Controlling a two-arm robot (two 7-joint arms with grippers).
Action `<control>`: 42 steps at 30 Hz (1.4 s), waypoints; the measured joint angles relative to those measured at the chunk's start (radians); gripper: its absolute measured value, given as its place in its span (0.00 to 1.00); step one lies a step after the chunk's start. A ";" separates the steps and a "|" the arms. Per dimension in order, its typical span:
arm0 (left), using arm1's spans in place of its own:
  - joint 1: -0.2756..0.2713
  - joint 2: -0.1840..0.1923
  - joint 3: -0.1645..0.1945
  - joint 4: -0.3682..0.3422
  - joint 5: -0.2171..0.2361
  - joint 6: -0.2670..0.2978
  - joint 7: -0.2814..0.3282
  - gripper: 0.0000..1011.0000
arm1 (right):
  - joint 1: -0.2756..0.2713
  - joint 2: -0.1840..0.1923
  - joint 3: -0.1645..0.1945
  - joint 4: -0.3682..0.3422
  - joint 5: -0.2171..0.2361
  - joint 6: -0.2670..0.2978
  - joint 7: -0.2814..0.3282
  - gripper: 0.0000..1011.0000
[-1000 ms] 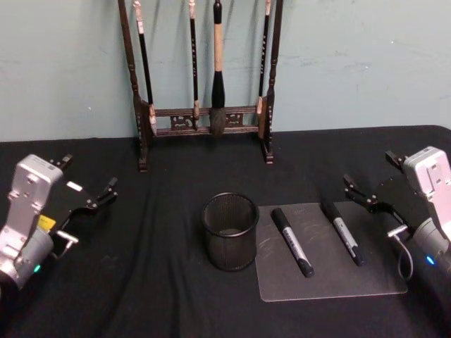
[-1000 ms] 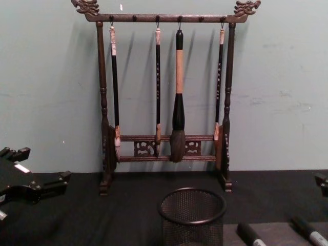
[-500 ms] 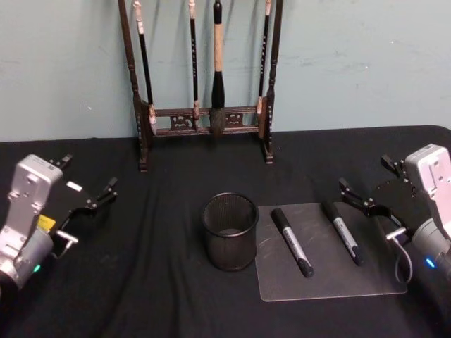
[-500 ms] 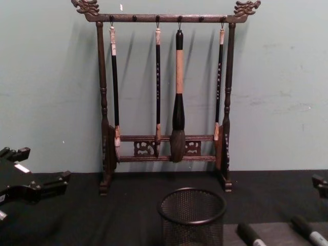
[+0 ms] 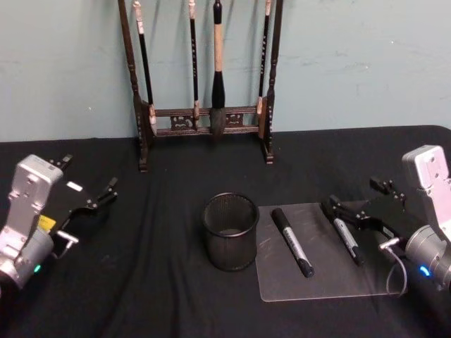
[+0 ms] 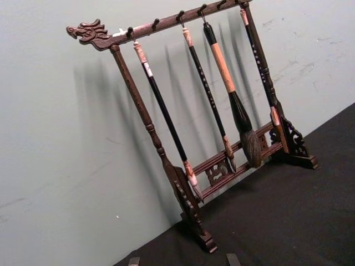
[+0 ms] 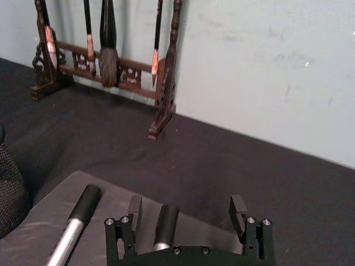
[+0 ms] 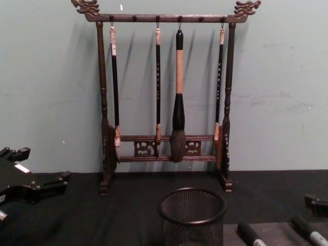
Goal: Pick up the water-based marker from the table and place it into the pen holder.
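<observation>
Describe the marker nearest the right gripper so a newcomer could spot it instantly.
Find the black mesh pen holder mid-table, then the clear mat to its right. Of two markers lying there, it is the outer marker, farther from the holder, beside the open right gripper.

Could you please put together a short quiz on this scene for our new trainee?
1. How many brushes hang on the brush rack?
2. True or false: the pen holder already holds a marker.
3. Seen from the right wrist, what lies between the right gripper's open fingers? A) a brush; B) the outer marker, farthest from the holder; C) the pen holder.
Key: 1 four; 2 false; 3 B. The left gripper hangs open, idle, on the robot's left.
</observation>
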 joint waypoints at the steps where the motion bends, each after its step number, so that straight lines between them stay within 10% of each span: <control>1: 0.000 0.000 0.000 0.000 0.000 0.000 0.000 1.00 | 0.000 -0.002 0.001 0.001 0.002 0.007 0.003 0.99; 13: 0.000 0.000 0.000 0.000 0.000 0.000 0.000 1.00 | 0.019 -0.044 0.006 0.061 0.021 0.110 0.055 0.99; 42: 0.000 0.000 0.000 0.000 0.000 0.000 0.000 1.00 | 0.027 -0.093 0.025 0.133 -0.059 0.100 0.118 0.99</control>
